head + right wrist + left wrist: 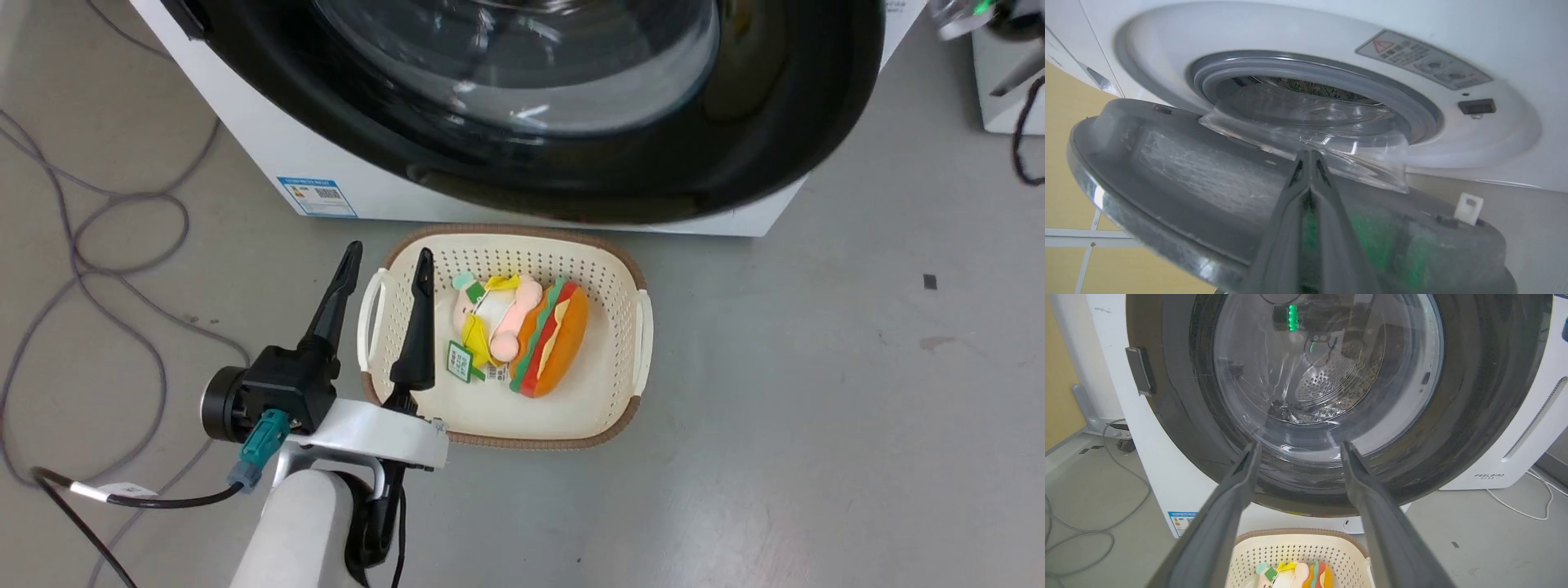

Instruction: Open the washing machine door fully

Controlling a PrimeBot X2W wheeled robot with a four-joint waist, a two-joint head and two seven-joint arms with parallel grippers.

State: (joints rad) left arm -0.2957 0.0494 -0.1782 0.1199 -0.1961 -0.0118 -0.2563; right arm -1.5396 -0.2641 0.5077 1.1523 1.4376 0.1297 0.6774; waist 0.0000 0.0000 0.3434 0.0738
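door [1180, 171], on its matte back, has the right gripper [1310, 157] with fingers pressed tight together and nothing between them, tips at the foot of the glass bowl [1306, 118]; contact is unclear. left gripper [389, 250], at 7 o'clock in the head view, is spread wide and empty, its tips seen either side of the basket's [629, 273] 9 o'clock rim. door hangs ajar off the washer [1290, 24], with the grey ring [1408, 104] at its 12 o'clock.

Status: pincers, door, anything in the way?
Left pincer open, empty. Right pincer shut, tips on inner side of washing machine door. Door ajar, not fully open. Basket on floor below it.
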